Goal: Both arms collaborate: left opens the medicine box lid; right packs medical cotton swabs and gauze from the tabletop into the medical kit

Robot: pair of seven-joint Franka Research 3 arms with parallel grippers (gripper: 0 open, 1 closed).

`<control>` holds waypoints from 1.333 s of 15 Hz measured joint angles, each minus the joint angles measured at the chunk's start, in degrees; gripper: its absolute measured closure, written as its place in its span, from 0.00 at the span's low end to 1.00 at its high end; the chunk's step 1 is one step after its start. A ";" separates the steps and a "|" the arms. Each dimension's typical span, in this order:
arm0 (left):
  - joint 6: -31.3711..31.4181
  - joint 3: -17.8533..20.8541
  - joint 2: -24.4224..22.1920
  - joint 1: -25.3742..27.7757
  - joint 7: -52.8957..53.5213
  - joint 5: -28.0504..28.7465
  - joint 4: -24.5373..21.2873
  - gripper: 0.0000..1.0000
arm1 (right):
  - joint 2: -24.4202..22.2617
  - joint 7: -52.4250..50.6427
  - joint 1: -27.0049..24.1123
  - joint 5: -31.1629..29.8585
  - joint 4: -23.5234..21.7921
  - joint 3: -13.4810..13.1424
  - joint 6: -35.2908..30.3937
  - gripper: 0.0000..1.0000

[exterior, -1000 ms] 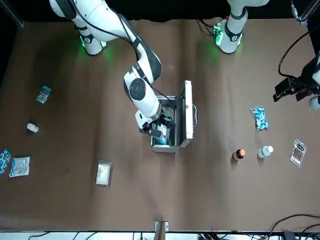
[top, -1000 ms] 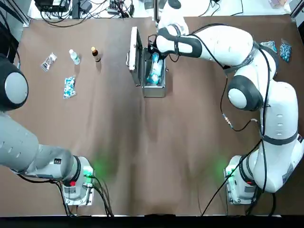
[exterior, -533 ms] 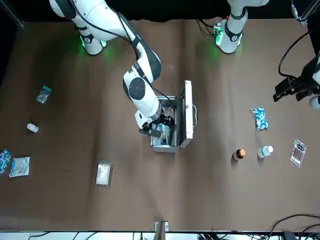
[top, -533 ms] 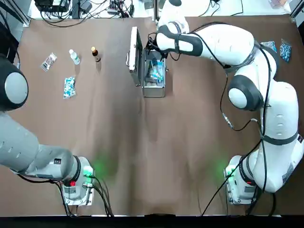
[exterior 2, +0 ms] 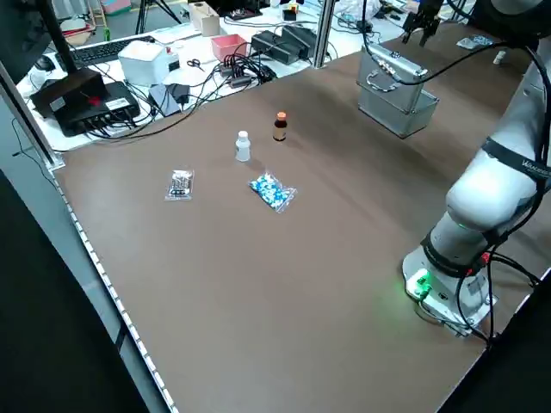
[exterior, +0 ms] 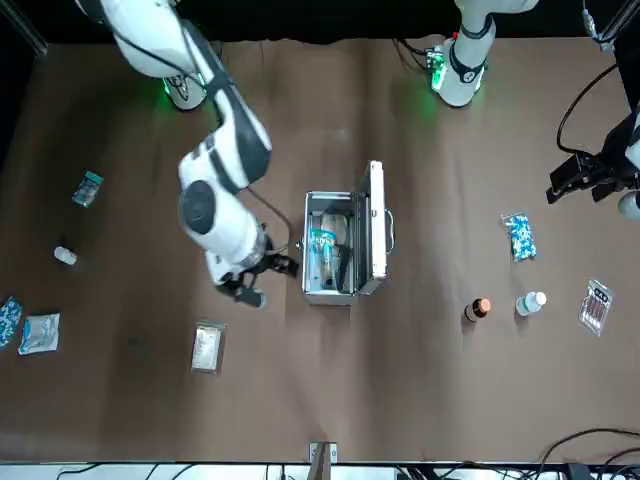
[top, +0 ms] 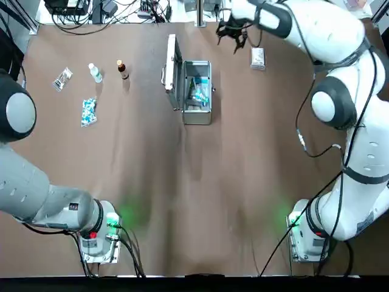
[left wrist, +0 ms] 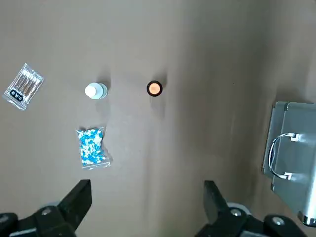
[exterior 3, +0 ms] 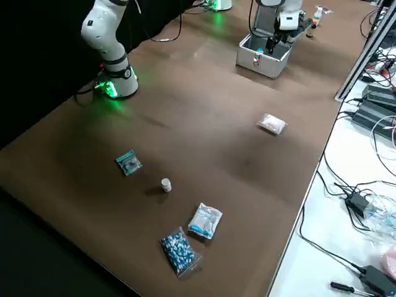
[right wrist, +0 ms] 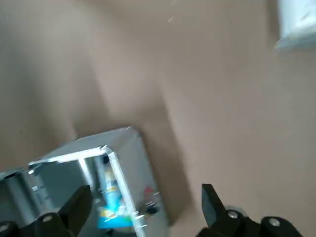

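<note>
Gleaming silvery medical kit (top: 197,117)

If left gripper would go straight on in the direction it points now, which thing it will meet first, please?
Probably the flat matte brown tabletop: the left gripper seems to point down at a bare part. Exact depth is unclear.

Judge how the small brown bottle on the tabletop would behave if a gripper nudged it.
The brown bottle stands upright on a narrow base, so a nudge would probably tip it. Its round body would then likely roll. It looks rigid, so a grip should hardly deform it.
</note>
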 joint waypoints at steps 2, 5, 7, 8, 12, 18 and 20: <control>0.00 -0.01 0.00 -0.01 0.00 0.00 0.00 0.00 | -0.14 -3.07 -2.45 -3.00 -0.03 -0.12 -0.68 0.01; 0.00 -0.01 0.00 -0.01 0.00 0.00 0.00 0.00 | -0.08 -5.78 -4.99 -7.58 -0.30 -0.28 -0.67 0.01; 0.00 -0.01 0.00 -0.01 0.00 0.00 0.00 0.00 | -0.01 -9.53 -6.51 -7.91 -0.46 -0.37 -0.61 0.01; 0.00 -0.01 0.00 -0.01 0.00 0.00 0.00 0.00 | 0.07 -10.98 -7.19 -7.93 -0.52 -0.39 -0.60 0.01; 0.00 0.01 0.00 -0.02 0.00 1.13 0.00 0.00 | 1.95 -12.48 -8.84 -10.49 -1.06 -0.43 3.74 0.01; 0.01 -0.27 0.00 -0.34 0.00 2.93 -0.03 0.00 | 8.25 -17.17 -11.69 -13.41 -2.62 -0.51 14.39 0.01; 0.01 -0.27 0.00 -0.34 0.00 2.93 -0.04 0.00 | 8.62 -17.42 -11.98 -14.43 -2.63 -0.51 14.39 0.01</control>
